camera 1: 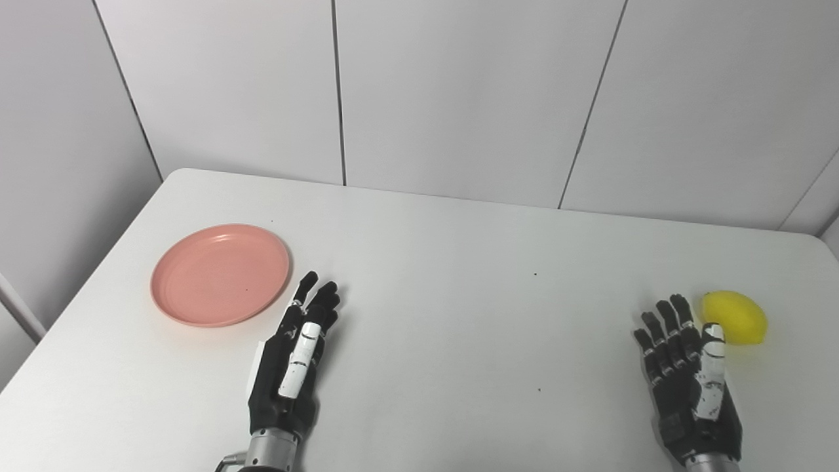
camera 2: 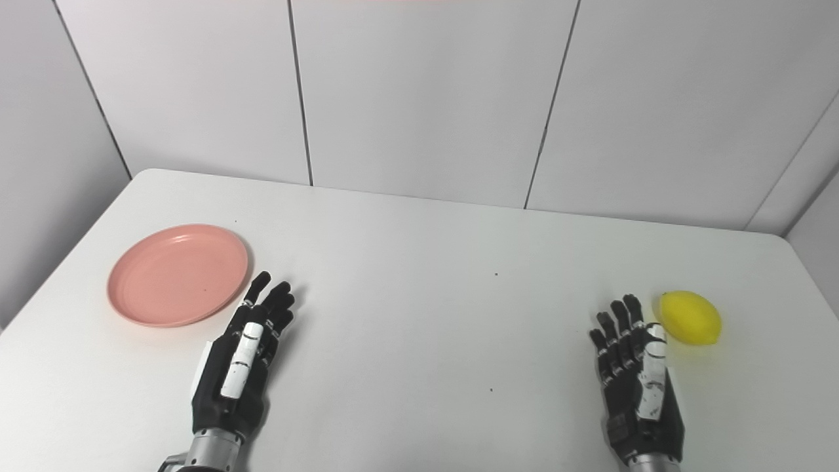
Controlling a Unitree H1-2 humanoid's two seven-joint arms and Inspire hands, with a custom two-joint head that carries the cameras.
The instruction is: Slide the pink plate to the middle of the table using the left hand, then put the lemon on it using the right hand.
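White wall panels are backing a plain white tabletop (camera 1: 446, 275), and nothing on it is looking disturbed yet. Sitting at the far left is the pink plate (camera 1: 220, 274), a shallow round dish lying flat and empty, well apart from the middle where it is meant to go. It is looking like light, stiff plastic with a low raised rim, so it should be sliding easily on this smooth surface; judging from that, pressing fingertips down on the inside of the dish or hooking the rim on its left side would be steering it better than pinching an edge, since a light plate may be skating or spinning if pushed off-centre.

Just beside the plate's near-right rim, the left robot hand (camera 1: 295, 360) is lying over the surface with its fingers stretched out and slightly apart, holding nothing and not touching the plate.

Over at the near right, the lemon (camera 1: 735, 317) is resting on its side. It is looking smooth and rounded, probably firm and light, and likely to be rolling if nudged, so wrapping around its widest middle seems safest. The right robot hand (camera 1: 691, 380) is waiting just left of it, fingers spread and empty, its fingertips close to the fruit.
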